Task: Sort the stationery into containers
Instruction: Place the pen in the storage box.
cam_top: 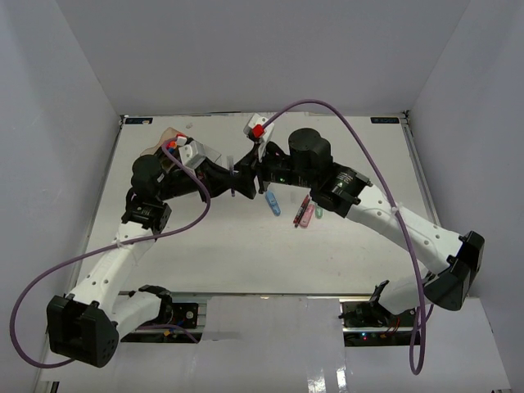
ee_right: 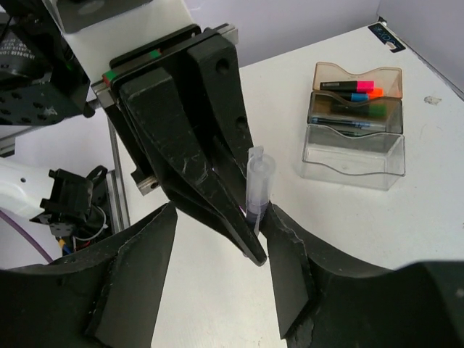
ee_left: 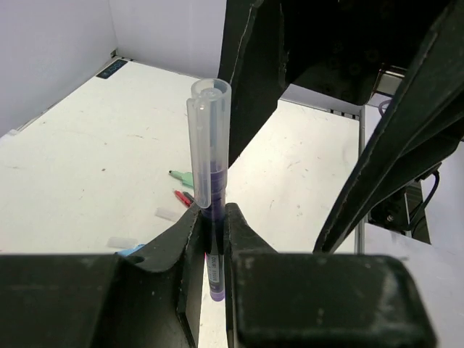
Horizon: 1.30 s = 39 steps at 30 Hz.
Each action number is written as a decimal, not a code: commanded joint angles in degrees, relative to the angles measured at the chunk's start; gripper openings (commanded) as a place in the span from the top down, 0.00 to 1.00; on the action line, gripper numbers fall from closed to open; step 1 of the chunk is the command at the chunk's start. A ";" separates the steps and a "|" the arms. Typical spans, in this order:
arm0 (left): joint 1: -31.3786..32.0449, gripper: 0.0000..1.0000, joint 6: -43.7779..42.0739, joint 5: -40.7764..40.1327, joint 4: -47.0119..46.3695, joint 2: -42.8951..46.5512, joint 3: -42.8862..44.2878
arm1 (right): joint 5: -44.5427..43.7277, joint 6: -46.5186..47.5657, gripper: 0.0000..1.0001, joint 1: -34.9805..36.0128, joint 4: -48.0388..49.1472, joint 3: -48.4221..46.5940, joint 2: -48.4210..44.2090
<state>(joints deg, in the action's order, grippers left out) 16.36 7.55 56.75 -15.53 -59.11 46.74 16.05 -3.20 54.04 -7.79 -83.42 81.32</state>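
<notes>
- Top view: left hand (cam_top: 235, 178) and right hand (cam_top: 252, 168) tip to tip just past the middle of the table (cam_top: 205, 254); grips too small to read here.
- Organiser tray (cam_top: 160, 144) at 10 o'clock from the hands, near the far left corner, mostly hidden behind the left wrist; only an amber edge and spots of red and blue showing.
- Loose on the table at 4 o'clock from the hands: blue marker (cam_top: 273, 205), then red pen (cam_top: 302, 210), pink marker (cam_top: 308, 215) and mint marker (cam_top: 318, 212) close together, well apart from the tray.
- Left wrist view: left hand clenched on the purple marker (ee_left: 209, 152), pinching its lower barrel; marker upright, translucent cap at 12 o'clock.
- Right hand's dark fingers (ee_left: 250, 72) behind the marker at 1 and 3 o'clock, apart from each other.
- At 9 o'clock from the marker, flat on the table: mint marker, red pen, two small white pieces (ee_left: 167, 213).
- Right wrist view: right hand released, fingers wide apart at 7 and 5 o'clock; purple marker between them, just beside the 5 o'clock finger, contact unclear.
- Tray at 2 o'clock, three adjoining compartments in a line.
- Amber compartment (ee_right: 341, 71), farthest: black highlighters (ee_right: 355, 87) with pink, orange and blue caps, lying flat.
- Smoky grey compartment (ee_right: 322, 109), middle: green-capped highlighter (ee_right: 373, 110) and thin pen (ee_right: 348, 123).
- Clear compartment (ee_right: 348, 170), nearest the camera, touching the grey one.
</notes>
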 commanded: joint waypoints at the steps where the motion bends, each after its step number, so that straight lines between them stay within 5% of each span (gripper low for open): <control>1: -0.19 1.00 -0.08 -1.20 -0.82 -0.30 2.48 | 0.47 0.48 0.41 0.36 -0.56 1.50 -2.21; 14: -0.19 1.00 4.82 -5.69 -2.91 -0.30 2.40 | -4.54 2.32 0.40 0.10 6.99 17.30 -9.86; 24: -0.19 1.00 15.91 -6.30 -12.68 -0.13 -0.69 | -2.17 -0.31 0.42 0.19 31.59 30.23 -8.64; 39: -0.19 1.00 19.17 -4.90 -16.64 -0.92 -1.92 | -3.31 -1.28 0.42 0.10 44.79 30.33 -4.86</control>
<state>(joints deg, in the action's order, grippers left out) 16.32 25.28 51.09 -29.58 -60.34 45.32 13.21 -3.73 54.08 31.29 -51.66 75.24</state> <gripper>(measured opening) 0.221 0.580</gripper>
